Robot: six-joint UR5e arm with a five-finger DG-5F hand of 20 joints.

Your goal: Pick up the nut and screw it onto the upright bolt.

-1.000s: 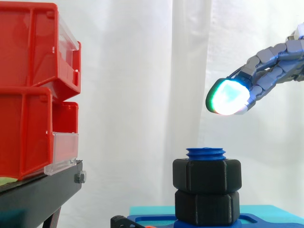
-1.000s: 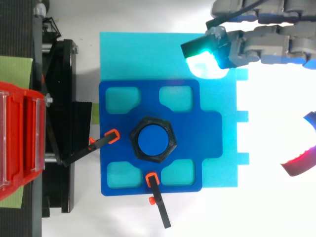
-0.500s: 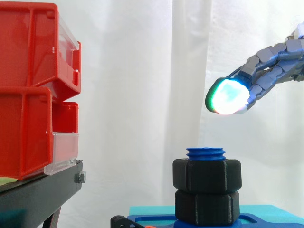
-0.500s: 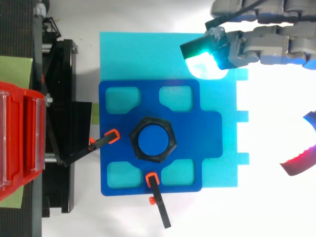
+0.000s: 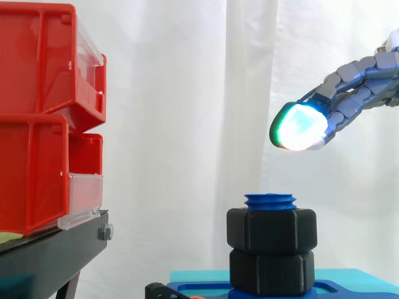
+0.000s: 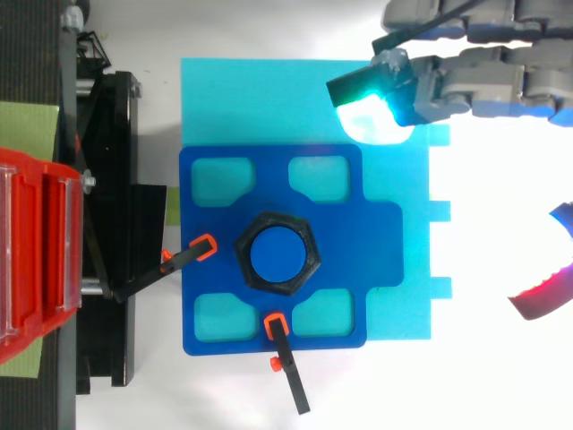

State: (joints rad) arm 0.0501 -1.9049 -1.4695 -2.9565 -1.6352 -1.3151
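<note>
Black hex nut point(image 5: 271, 230) sits on the upright blue bolt point(image 5: 270, 200), just below its top, apparently above a second nut point(image 5: 272, 271). The hand point(image 6: 483, 85) hovers higher, off to one side, its fingers point(image 5: 349, 99) extended, spread and holding nothing.

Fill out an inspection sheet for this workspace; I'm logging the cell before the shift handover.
Surface: blue plate on cyan sheet, black clamps with orange tips at its edges.
Job's things: black nut sits on the upright blue bolt, above a second black hex piece.
Clutter: nothing seen.
Hand: hand open, fingers straight, holding nothing, above and aside of the bolt.
Cables: thin black cable along a finger.
Surroundings: red bins on black stand; white curtain behind.
</note>
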